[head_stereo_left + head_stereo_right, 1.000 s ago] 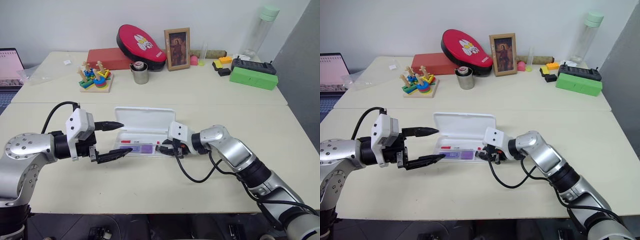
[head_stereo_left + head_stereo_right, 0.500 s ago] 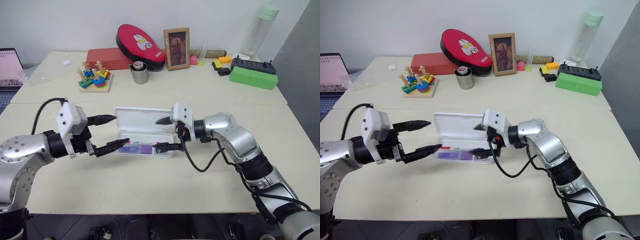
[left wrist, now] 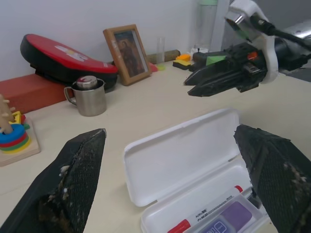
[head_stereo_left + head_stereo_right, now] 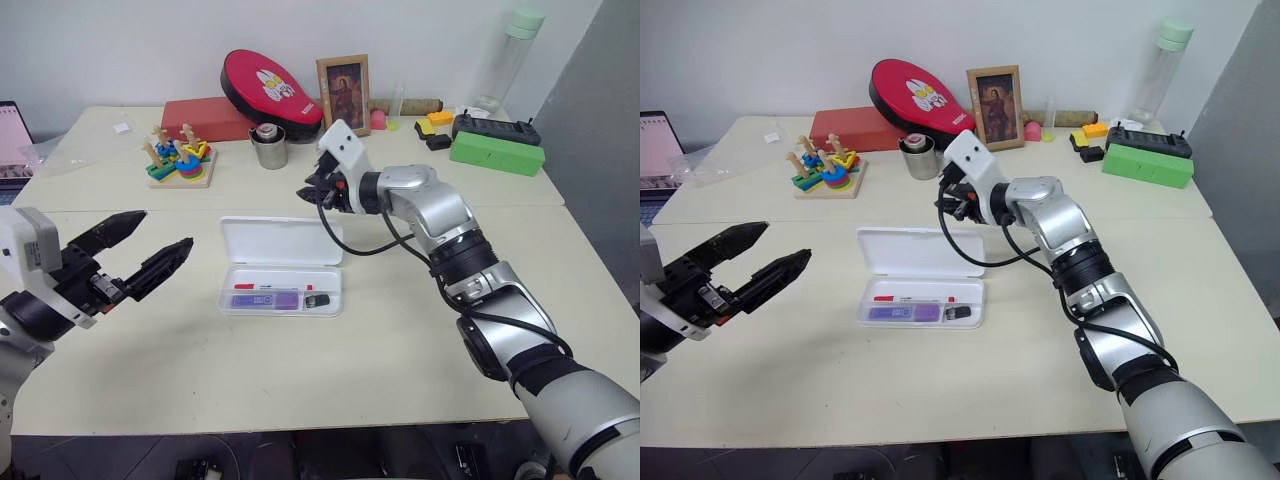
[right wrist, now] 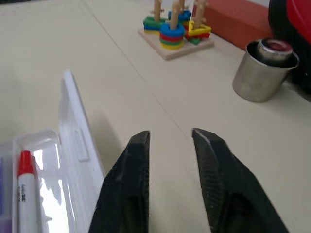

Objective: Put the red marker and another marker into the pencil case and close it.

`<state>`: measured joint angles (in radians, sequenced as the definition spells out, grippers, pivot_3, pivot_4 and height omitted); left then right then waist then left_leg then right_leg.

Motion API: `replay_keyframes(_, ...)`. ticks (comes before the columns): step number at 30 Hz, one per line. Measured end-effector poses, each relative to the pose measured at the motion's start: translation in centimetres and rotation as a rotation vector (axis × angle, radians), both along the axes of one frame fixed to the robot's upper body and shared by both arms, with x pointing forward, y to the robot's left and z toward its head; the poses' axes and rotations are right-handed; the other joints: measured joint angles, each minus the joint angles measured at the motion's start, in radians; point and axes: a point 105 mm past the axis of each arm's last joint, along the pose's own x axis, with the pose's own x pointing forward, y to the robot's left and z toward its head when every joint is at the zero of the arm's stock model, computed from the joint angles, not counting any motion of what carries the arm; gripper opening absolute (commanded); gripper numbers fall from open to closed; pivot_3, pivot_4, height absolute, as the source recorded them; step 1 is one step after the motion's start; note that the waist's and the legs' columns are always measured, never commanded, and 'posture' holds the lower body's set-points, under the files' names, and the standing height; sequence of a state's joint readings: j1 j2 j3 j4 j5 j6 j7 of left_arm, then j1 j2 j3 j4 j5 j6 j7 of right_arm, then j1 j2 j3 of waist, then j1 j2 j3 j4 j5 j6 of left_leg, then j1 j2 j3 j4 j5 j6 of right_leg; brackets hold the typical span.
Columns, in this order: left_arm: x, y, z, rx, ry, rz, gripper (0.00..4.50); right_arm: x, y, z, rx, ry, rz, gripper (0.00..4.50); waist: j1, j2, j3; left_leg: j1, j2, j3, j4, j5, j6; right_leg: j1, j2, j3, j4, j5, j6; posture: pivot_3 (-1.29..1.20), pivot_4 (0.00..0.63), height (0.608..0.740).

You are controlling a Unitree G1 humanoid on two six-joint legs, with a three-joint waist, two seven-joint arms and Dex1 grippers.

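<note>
The pencil case (image 4: 281, 241) lies open in the middle of the table, its lid tilted up behind the tray. In the tray the red marker (image 4: 271, 286) lies along the back, with the purple highlighter (image 4: 264, 299) in front of it and a small black piece (image 4: 318, 300) beside that. My left gripper (image 4: 165, 230) hovers left of the case, open and empty. My right gripper (image 4: 304, 192) hangs in the air beyond the lid's far right corner. Its fingers (image 5: 137, 160) stand almost together with only a narrow gap and hold nothing.
A steel cup (image 4: 267, 146) and a ring-stacking toy (image 4: 178, 160) stand behind the case. Farther back are a red box (image 4: 205, 118), a red pouch (image 4: 270, 86) and a picture frame (image 4: 343, 93). A green box (image 4: 497, 154) sits back right. A laptop (image 4: 8, 135) sits far left.
My right gripper lifted out of the case tray, rose up and back past the lid, and closed from wide open to almost together. My left gripper drew away to the left, still open.
</note>
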<state>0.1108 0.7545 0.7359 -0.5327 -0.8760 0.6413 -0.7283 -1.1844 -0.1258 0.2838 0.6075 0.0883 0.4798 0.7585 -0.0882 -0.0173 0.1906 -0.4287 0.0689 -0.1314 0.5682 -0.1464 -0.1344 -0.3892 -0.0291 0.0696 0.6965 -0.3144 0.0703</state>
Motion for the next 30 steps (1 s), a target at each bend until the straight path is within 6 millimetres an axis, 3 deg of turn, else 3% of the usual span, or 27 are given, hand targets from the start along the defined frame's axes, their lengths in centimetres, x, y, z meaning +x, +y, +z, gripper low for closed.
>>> replay_keyframes(3, -0.3, -0.3, -0.1, -0.013, 0.01, -0.015, 4.5, -0.3, 0.8, -0.7, -0.045, -0.015, 0.026, 0.07, 0.002, 0.0, 0.0, 0.0, 0.0, 0.0, 0.0, 0.0, 0.0, 0.0, 0.0, 0.0, 0.0, 0.0, 0.0, 0.0, 0.15, 0.74)
replay_keyframes(9, -0.6, -0.2, -0.2, -0.029, 0.02, -0.014, 4.5, -1.0, 1.0, -1.9, -0.092, -0.021, 0.075, 0.07, 0.008, 0.0, 0.0, 0.0, 0.0, 0.0, 0.0, 0.0, 0.0, 0.0, 0.0, -0.001, -0.001, 0.0, 0.0, 0.0, 0.15, 0.74)
replay_keyframes(19, -0.8, -0.4, -0.2, 0.001, 0.037, -0.044, 4.5, -5.8, 0.7, -3.2, -0.169, -0.035, 0.333, 0.07, 0.006, 0.0, 0.0, 0.0, 0.0, 0.0, -0.001, 0.0, 0.0, 0.0, 0.0, 0.0, -0.001, -0.001, 0.001, 0.0, 0.15, 0.74)
replay_keyframes(22, -0.9, -0.6, -0.3, 0.005, 0.045, -0.061, 4.5, -7.2, 0.3, -4.8, -0.216, -0.005, 0.393, 0.07, 0.006, 0.0, 0.0, 0.0, 0.0, 0.0, -0.001, 0.0, 0.0, 0.0, 0.0, 0.0, -0.001, -0.001, 0.001, 0.0, 0.15, 0.74)
replay_keyframes(27, -1.4, -0.9, -1.0, 0.033, 0.097, -0.108, 4.5, -9.9, -0.1, -9.5, -0.364, 0.058, 0.489, 0.07, 0.006, 0.0, 0.0, 0.0, 0.0, 0.0, -0.001, 0.0, 0.0, 0.0, 0.0, 0.0, -0.001, -0.001, 0.001, 0.0, 0.15, 0.74)
replay_keyframes(30, -1.5, -1.2, -1.3, 0.039, 0.114, -0.135, 4.5, -9.9, 0.3, -9.7, -0.391, 0.016, 0.488, 0.07, 0.004, -0.001, -0.001, 0.003, 0.0, 0.001, -0.001, 0.0, 0.0, 0.002, 0.0, 0.0, 0.0, -0.003, 0.003, 0.0, 0.15, 0.74)
